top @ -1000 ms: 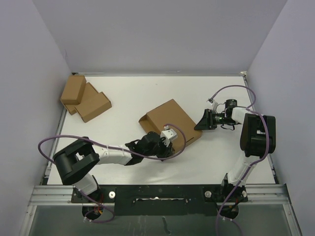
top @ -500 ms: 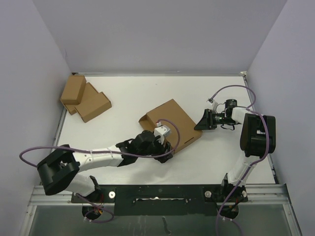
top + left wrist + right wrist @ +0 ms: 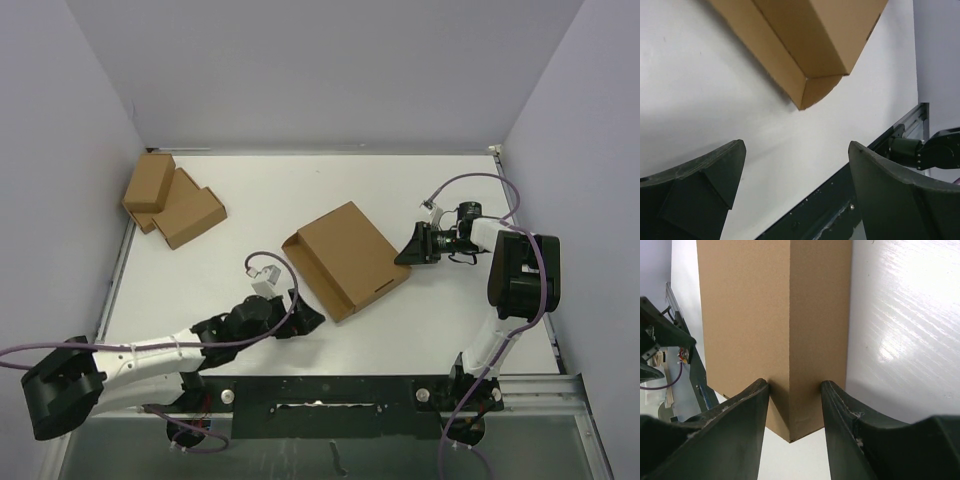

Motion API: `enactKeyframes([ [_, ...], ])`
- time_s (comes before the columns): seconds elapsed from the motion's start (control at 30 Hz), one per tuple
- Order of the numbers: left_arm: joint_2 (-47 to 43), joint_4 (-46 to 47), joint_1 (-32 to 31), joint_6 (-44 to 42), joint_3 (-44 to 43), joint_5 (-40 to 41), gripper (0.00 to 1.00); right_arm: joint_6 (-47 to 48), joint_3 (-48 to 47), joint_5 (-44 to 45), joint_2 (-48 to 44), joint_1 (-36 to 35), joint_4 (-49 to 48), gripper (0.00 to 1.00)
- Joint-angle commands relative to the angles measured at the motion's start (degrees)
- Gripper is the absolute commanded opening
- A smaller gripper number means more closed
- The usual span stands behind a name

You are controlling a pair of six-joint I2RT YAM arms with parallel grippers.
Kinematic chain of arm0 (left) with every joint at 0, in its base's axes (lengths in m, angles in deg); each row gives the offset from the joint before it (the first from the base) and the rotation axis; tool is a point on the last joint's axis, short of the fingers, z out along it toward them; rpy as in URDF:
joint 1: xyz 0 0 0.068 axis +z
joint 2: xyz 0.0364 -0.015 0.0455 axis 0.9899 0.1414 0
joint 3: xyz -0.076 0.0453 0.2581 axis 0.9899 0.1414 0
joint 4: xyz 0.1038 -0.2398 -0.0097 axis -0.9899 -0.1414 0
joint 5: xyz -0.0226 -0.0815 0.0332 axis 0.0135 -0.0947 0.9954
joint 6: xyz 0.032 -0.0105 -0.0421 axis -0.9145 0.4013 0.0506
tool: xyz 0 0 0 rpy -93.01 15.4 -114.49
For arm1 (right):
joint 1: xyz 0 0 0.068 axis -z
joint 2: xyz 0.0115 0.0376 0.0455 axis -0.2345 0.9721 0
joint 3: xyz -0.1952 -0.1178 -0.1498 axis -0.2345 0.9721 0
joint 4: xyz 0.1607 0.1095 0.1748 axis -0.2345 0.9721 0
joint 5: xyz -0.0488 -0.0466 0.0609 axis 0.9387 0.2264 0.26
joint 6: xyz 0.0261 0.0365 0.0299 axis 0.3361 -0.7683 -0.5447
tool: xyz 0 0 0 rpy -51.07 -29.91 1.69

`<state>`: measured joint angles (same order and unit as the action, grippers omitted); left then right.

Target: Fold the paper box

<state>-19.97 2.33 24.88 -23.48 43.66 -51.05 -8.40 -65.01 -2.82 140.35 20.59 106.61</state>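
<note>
Left claw [image 3: 303, 320] spread wide, empty, low over the tabletop [image 3: 420, 325], shallow paper box [image 3: 345, 255] flat just ahead of its tips, right claw [image 3: 406, 250] pinching the box's right corner, two smaller cardboard boxes [image 3: 172, 200] close together, beyond the left claw.

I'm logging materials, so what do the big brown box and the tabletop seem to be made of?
The paper box: plain brown cardboard, matte, with crisp fold lines and fibrous grain. The table: smooth white, fairly glossy, showing streaky glare; likely laminate or painted board.
</note>
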Motion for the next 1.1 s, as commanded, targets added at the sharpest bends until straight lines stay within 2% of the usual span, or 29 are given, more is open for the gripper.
enactKeyframes([
  [0.0, 1.4, 11.0, -5.7, 17.5, 3.3, 10.8, 0.85, 1.8, -1.1, 4.2, 1.6, -0.6, -1.1, 0.44],
  [0.2, 12.0, 19.9, -7.4, 23.8, 2.0, 14.4, 0.97, 1.8, -1.2, 4.0, 1.5, -0.6, -1.0, 0.44],
  [0.53, 26.2, 28.9, -9.0, 28.9, -3.0, 17.9, 0.98, 2.0, -1.3, 3.7, 1.8, -0.6, -0.6, 0.44],
  [0.7, 30.3, 23.2, -9.6, 36.0, -7.2, 17.7, 0.98, 2.0, -1.3, 3.7, 1.8, -0.6, -0.6, 0.44],
  [0.87, 31.9, 19.3, -9.7, 36.9, -11.3, 18.0, 0.96, 2.1, -1.4, 3.7, 2.0, -0.6, -0.6, 0.44],
  [1.07, 32.3, 3.8, -9.8, 42.3, -17.7, 15.8, 0.9, 2.0, -1.4, 3.7, 1.9, -0.6, -0.6, 0.44],
])
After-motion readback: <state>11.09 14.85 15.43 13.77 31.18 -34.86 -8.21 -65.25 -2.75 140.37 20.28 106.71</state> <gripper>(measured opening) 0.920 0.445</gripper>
